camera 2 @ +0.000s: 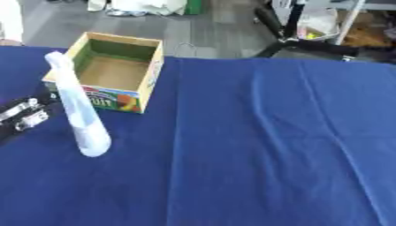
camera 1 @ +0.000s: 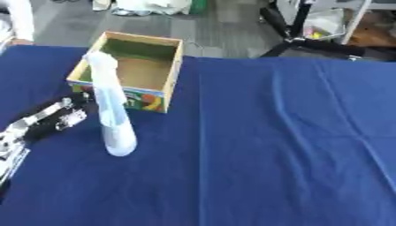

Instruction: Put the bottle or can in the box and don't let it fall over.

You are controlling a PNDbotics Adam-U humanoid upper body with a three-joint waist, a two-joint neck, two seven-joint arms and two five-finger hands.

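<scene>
Inspector: Bottle location and attitude, please

Operator: Bottle (camera 1: 111,110) is a pale, whitish, tall and narrow thing standing on the blue cloth of the worktop (camera 1: 271,145), outside the box (camera 1: 131,73). From my head camera it reads as upright, its wide base nearest me and its narrow top overlapping the box's near-left corner in the picture. I cannot tell whether it touches the box wall or merely stands just in front of it.

Inspector: Condition of the box?

Operator: I see an open-topped cardboard box with a brown floor, a greenish inner wall at the far side and colourful fruit print on the near face. It sits on the cloth toward the far left of the worktop. Nothing shows inside it.

Inspector: State of each robot hand?

Operator: My left robot hand (camera 1: 54,117) comes in low from the left edge, black with silver parts, lying near the cloth just left of the bottle and apart from it. Its fingers stretch out toward the bottle and hold nothing; I log it as open. My right robot hand shows in neither eye view.

Inspector: Cloth surface?

Operator: Blue, with several long creases running across the right half
</scene>
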